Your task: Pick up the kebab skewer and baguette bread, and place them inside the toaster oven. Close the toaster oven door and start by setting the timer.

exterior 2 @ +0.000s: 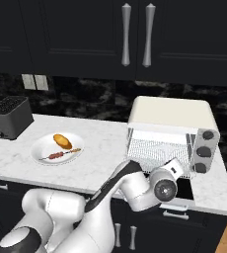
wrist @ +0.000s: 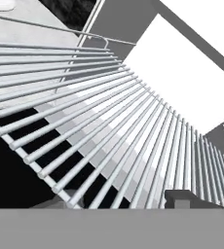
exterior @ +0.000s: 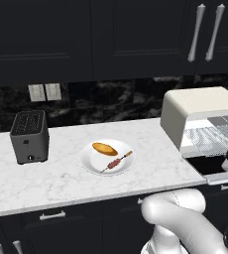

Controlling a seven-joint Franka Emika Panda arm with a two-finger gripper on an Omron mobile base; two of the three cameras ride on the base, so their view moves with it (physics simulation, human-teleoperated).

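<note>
The tool [wrist: 182, 198] hung at the open oven [exterior 2: 170, 118], over its wire rack [wrist: 109, 121]; whether its jaws were spread could not be told. The skewer [exterior: 117, 161] and baguette [exterior: 105, 148] lay together on a plate [exterior: 91, 162] on the table [exterior: 46, 178], nearly touching. The skewer looked light, stiff and thin, best pinched mid-length; the bread seemed light, crushable.

My left base view looks forward and down from behind the arm's left, over the marble surface [exterior: 61, 173] toward the toaster oven [exterior: 195, 111] at far right. My right base view looks from behind the arm's right at the same surface, white plate [exterior 2: 39, 153] and toaster oven, now nearer and central. My hand view sits very close to the oven's wire rack [wrist: 109, 131], looking along its bars.
</note>
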